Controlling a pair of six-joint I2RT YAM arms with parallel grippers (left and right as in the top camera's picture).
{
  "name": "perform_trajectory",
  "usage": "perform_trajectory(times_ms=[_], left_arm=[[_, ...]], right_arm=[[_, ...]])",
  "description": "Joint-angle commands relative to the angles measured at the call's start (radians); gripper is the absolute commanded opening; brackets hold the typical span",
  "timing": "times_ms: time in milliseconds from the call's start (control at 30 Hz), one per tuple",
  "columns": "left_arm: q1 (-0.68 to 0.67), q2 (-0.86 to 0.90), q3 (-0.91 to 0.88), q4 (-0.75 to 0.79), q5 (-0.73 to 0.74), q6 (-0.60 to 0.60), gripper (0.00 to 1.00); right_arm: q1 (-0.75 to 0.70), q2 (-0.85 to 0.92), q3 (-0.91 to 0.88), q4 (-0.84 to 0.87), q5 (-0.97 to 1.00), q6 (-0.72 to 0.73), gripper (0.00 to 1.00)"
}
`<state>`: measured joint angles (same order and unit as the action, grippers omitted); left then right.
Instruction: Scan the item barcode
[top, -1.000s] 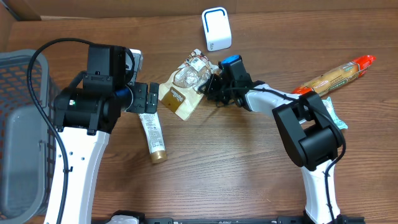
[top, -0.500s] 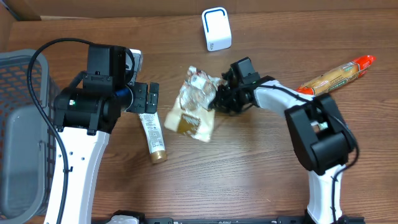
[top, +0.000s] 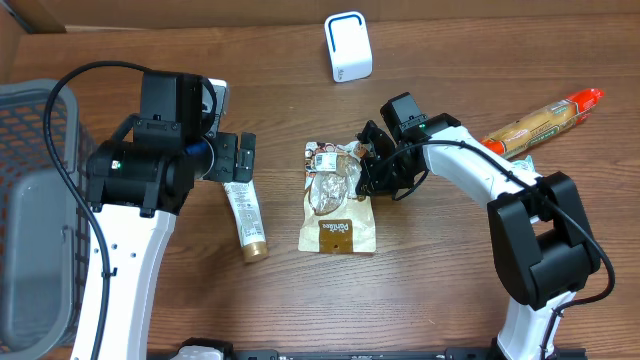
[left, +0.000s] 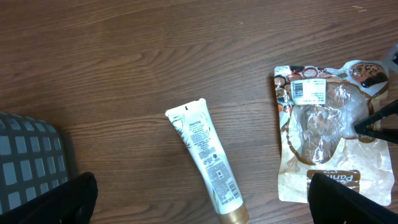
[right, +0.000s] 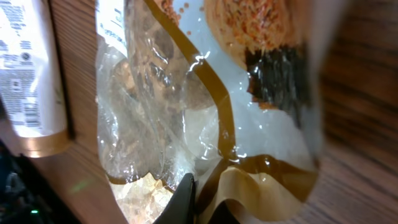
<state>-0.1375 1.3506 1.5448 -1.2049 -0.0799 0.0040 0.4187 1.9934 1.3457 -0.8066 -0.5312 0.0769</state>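
While flat on the table (top: 420, 290), clear-windowed pouch (top: 338, 236) of brownish pieces (top: 326, 192).

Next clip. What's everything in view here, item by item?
Snack pouch: 1, brown and clear, table centre.
Tube: 1, white with gold cap, left of the snack pouch.
Scanner: 1, white with blue rim, far centre.
Long packet: 1, orange and red, far right.
Teal packet: 1, mostly hidden behind right arm.
Basket: 1, grey, left edge.
Table: 1, brown wood.
Left gripper: open, above tube.
Right gripper: shut on snack pouch's right edge.
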Motion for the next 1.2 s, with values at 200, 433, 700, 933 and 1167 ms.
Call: perform_trajectory(times_ms=[200, 433, 700, 933, 1167], left_arm=[[0.000, 0.004, 0.008, 0.001, -0.005, 0.019, 1.00], [0.000, 0.004, 0.008, 0.001, -0.005, 0.019, 1.00], [0.000, 0.004, 0.008, 0.001, -0.005, 0.019, 1.00], [0.000, 0.004, 0.008, 0.001, -0.005, 0.019, 1.00], [0.000, 0.004, 0.008, 0.001, -0.005, 0.019, 1.00]], right_arm=[[-0.005, -0.021, -0.002, 0.020, -0.020, 0.003, 0.04], [-0.005, -0.021, -0.002, 0.042, -0.024, 0.031, 0.05], [-0.008, -0.021, -0.002, 0.076, -0.021, 0.182, 0.31], [-0.008, -0.019, -0.004, 0.119, -0.020, 0.252, 0.64], [-0.008, 0.032, -0.005, 0.170, -0.032, 0.252, 0.71]])
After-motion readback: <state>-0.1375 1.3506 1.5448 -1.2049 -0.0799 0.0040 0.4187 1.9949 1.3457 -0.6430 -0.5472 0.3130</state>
